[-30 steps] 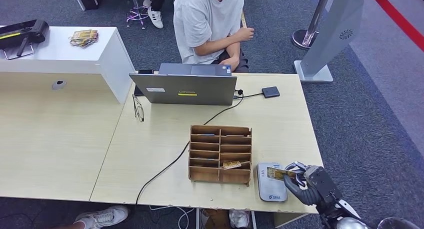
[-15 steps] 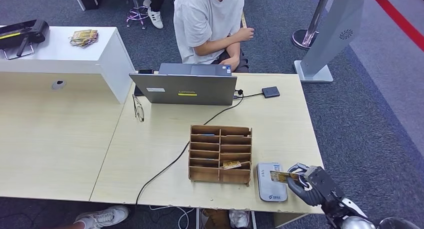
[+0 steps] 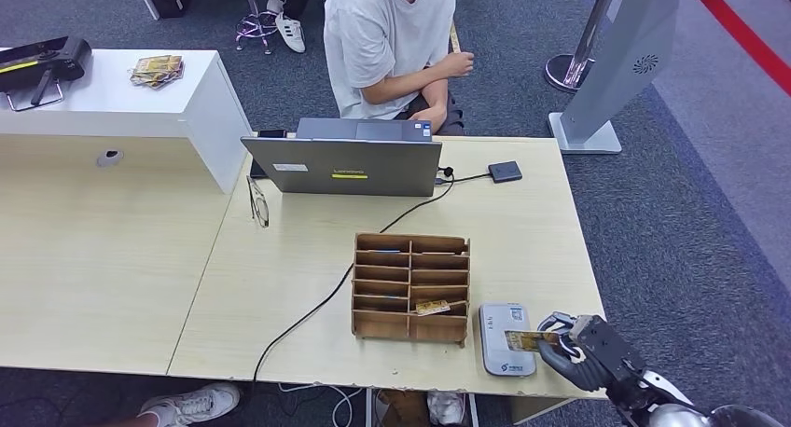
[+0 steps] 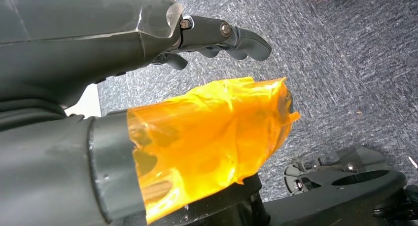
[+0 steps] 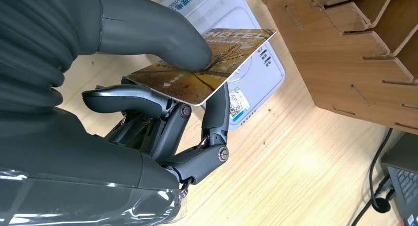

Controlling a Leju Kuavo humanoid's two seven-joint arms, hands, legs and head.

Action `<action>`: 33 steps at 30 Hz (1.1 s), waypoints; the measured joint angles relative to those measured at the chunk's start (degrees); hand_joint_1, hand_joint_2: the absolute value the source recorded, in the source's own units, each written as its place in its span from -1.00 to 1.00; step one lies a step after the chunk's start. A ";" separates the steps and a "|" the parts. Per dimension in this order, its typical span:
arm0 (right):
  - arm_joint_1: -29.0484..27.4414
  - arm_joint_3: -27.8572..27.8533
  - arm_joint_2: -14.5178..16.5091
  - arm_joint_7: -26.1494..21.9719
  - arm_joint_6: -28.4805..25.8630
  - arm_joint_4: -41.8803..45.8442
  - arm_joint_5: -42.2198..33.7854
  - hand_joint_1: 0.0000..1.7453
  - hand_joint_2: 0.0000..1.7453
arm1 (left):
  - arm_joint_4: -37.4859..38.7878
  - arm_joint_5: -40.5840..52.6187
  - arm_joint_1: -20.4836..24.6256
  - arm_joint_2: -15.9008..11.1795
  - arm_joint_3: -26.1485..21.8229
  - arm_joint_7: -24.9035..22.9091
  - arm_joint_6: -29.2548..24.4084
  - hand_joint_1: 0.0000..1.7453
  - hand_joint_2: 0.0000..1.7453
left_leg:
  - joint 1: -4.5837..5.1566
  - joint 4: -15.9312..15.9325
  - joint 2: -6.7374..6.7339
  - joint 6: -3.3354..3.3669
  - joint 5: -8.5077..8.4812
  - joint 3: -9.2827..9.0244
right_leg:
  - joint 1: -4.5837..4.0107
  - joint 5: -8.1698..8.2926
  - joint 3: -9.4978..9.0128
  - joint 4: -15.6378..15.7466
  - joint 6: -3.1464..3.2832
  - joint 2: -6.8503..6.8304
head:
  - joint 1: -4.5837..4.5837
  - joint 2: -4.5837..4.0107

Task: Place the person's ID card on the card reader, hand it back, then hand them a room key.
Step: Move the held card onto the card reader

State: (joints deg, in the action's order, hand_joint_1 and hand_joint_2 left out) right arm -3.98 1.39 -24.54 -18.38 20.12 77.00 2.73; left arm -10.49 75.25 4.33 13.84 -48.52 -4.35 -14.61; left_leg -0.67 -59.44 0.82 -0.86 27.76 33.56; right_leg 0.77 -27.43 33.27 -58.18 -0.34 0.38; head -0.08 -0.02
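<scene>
My right hand (image 3: 576,354) is at the table's front right corner, pinching a golden-brown card (image 3: 520,339) between thumb and fingers. The card reaches out over the grey-white card reader (image 3: 506,362). In the right wrist view the card (image 5: 207,63) reads "HOTEL" and lies almost flat just above the reader (image 5: 252,90), with the thumb on top of it and the fingers (image 5: 215,107) under it. I cannot tell whether card and reader touch. My left hand (image 4: 98,63) hangs over grey carpet with nothing in it, its thumb wrapped in orange tape.
A wooden slotted rack (image 3: 410,287) stands just left of the reader, with a card (image 3: 432,307) in a lower slot. Behind it are a laptop (image 3: 345,166), its cable and a seated person (image 3: 392,45) in a white shirt. The table edge (image 3: 588,259) is close on the right.
My right hand has drawn back slightly toward the table's front edge and lowered. The card has flattened out over the reader.
</scene>
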 joint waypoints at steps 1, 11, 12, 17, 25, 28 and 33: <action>0.00 0.13 -0.19 0.04 0.01 -0.01 -0.07 1.00 1.00 | 0.00 0.01 0.00 0.00 -0.01 0.00 0.01 -1.00 -1.00 | 0.00 0.00 0.00 0.00 0.00 0.00 | 0.00 0.00 0.00 0.00 0.00 0.00 | 0.00 0.00; -0.06 1.33 -1.93 1.70 -1.12 -0.19 0.44 1.00 1.00 | 0.00 0.17 0.00 0.00 0.00 0.00 0.03 -1.00 -1.00 | 0.00 0.00 0.00 0.00 0.00 0.00 | 0.00 0.00 0.00 0.01 0.00 0.00 | -0.01 0.00; -0.06 1.45 -2.02 1.85 -1.32 -0.20 0.60 1.00 1.00 | 0.00 0.17 0.00 0.00 0.00 0.00 0.03 -1.00 -1.00 | 0.00 -0.01 0.00 0.00 0.00 0.00 | 0.00 0.00 0.00 0.01 0.00 0.00 | -0.01 0.00; -0.06 1.97 -2.34 2.48 -2.19 -0.26 1.43 1.00 1.00 | 0.00 0.19 0.00 0.00 0.00 0.00 0.03 -1.00 -1.00 | 0.00 -0.01 0.00 0.00 0.00 -0.01 | 0.00 0.00 0.00 0.01 0.00 0.00 | -0.02 0.00; -0.04 2.76 -2.44 3.21 -3.37 -0.26 2.79 1.00 1.00 | 0.00 0.32 0.00 0.00 0.00 0.00 0.03 -1.00 -1.00 | 0.00 -0.01 0.00 0.00 0.00 -0.01 | 0.00 0.00 0.00 0.01 0.00 0.00 | 0.00 0.00; 0.00 3.02 -2.44 3.48 -3.67 -0.26 3.07 1.00 1.00 | 0.00 0.33 0.00 0.00 0.00 0.00 0.03 -1.00 -1.00 | 0.00 -0.01 -0.01 0.00 0.00 -0.01 | 0.00 0.00 -0.01 0.01 0.00 0.00 | 0.00 0.00; 0.13 3.38 -2.44 3.20 -3.95 -0.23 3.07 1.00 1.00 | 0.00 0.33 0.00 0.00 0.00 0.00 0.03 -1.00 -1.00 | 0.00 -0.01 0.00 0.00 0.00 -0.01 | 0.00 0.00 -0.01 0.01 0.00 0.00 | -0.01 0.00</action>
State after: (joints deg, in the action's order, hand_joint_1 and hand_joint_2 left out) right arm -3.85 4.76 -26.97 -15.18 16.17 76.77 5.80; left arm -10.49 75.58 4.33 13.84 -48.52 -4.35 -14.58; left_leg -0.67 -59.45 0.82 -0.85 27.76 33.55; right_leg 0.77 -27.43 33.26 -58.17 -0.34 0.39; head -0.09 -0.02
